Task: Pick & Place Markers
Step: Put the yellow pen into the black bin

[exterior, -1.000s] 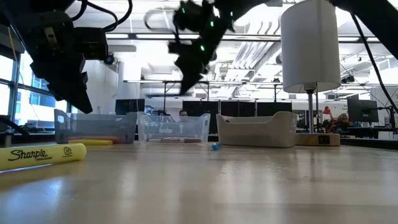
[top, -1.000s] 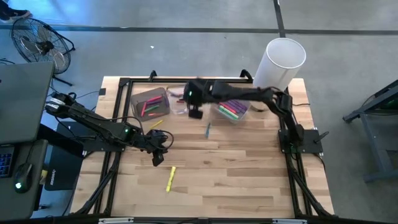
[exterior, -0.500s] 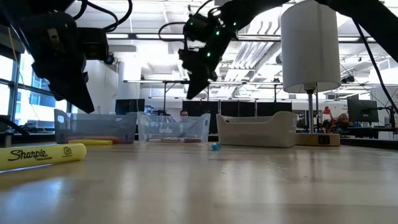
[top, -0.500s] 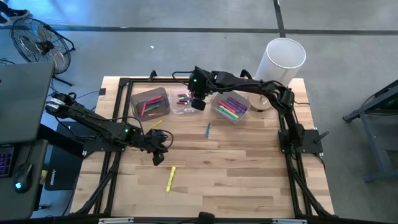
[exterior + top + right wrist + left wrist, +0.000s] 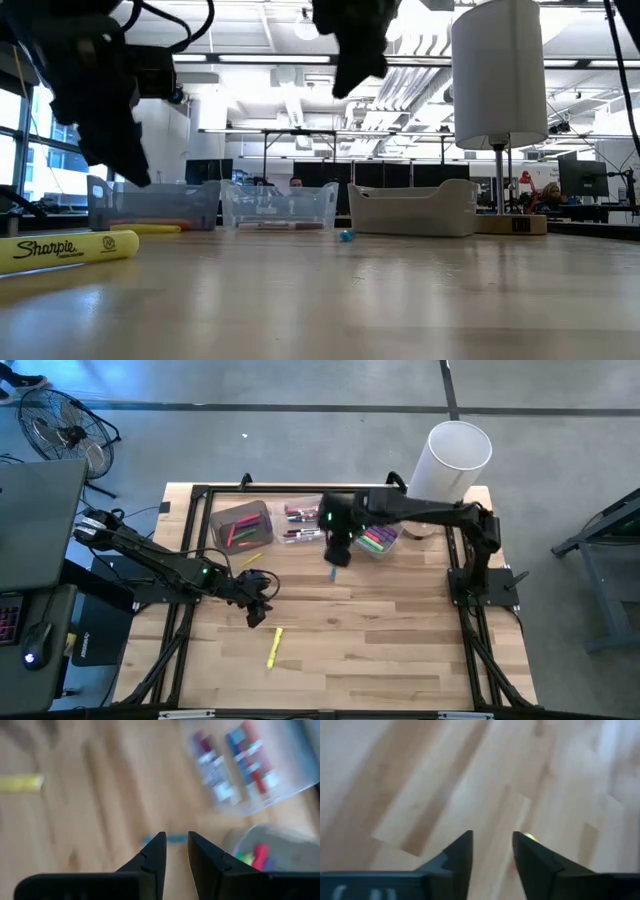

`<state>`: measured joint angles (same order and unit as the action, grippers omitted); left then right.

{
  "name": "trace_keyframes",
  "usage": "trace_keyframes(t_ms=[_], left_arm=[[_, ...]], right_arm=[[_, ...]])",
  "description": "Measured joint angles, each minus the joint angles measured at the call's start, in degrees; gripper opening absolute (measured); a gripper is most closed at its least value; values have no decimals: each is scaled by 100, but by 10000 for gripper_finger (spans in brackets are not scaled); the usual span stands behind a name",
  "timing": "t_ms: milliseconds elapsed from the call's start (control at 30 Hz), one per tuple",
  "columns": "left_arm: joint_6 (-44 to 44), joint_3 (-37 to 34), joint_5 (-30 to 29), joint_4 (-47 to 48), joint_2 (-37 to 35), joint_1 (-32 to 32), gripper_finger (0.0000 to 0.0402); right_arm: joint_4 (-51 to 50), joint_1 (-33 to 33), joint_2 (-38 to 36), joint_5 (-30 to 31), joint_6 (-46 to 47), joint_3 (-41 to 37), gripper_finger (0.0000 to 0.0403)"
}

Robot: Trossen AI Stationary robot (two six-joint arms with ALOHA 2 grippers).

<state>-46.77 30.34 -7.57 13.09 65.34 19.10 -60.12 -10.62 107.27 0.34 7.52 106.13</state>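
A blue marker lies flat on the wood near the table's middle. My right gripper hovers nearly closed well above it. In the right wrist view the blue marker lies crosswise beyond the fingertips. A yellow marker lies nearer the near edge, and in the low view it shows as a yellow highlighter. Another yellow one lies by my left arm. My left gripper hangs open over bare wood left of centre, with a yellow bit behind one finger.
Three small bins stand in a row at the far side: a grey bin, a clear bin and a third bin, each holding markers. A tall white cylinder stands at the far right corner. Bare wood lies toward the near edge.
My right gripper has swung from above the clear bin toward the table's near edge and a little to the right, ending over the blue marker. The markers on the table have not moved.
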Motion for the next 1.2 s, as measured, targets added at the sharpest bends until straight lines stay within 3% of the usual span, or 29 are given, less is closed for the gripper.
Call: trace_keyframes(t_ms=[100, 200, 333, 433, 567, 700, 833, 1000, 1200], left_arm=[[3, 0, -488, -25, 57, 3, 171], [149, 31, -753, 63, 57, -18, 191], [-120, 495, -1315, 851, 59, -34, 195], [-858, 977, -2020, 1828, 57, -34, 195], [-2741, 1246, -2571, 2631, 53, -48, 195], [-4856, 1138, -2546, 3443, 55, -47, 195], [-5998, 898, -2421, 3598, 286, -79, 195], [-6736, 748, -2438, 3727, 561, -108, 195], [-6917, 744, -2412, 3969, 1239, -568, 195]], right_arm=[[-503, 502, -12, 73, 37, -4, 63], [-620, 1026, -25, 608, 325, -171, 53], [50, 1676, -331, 1250, 850, -1224, 36], [1114, 2007, -796, 1287, 1392, -2391, 23], [2640, 2247, -1452, 1170, 2246, -3969, 8], [4009, 2284, -2129, 888, 2770, -5235, 1], [4798, 2262, -2721, 750, 2844, -6098, 1], [5200, 2182, -3410, 741, 2682, -6733, 2], [5239, 2063, -4021, 662, 2255, -7016, 2]])
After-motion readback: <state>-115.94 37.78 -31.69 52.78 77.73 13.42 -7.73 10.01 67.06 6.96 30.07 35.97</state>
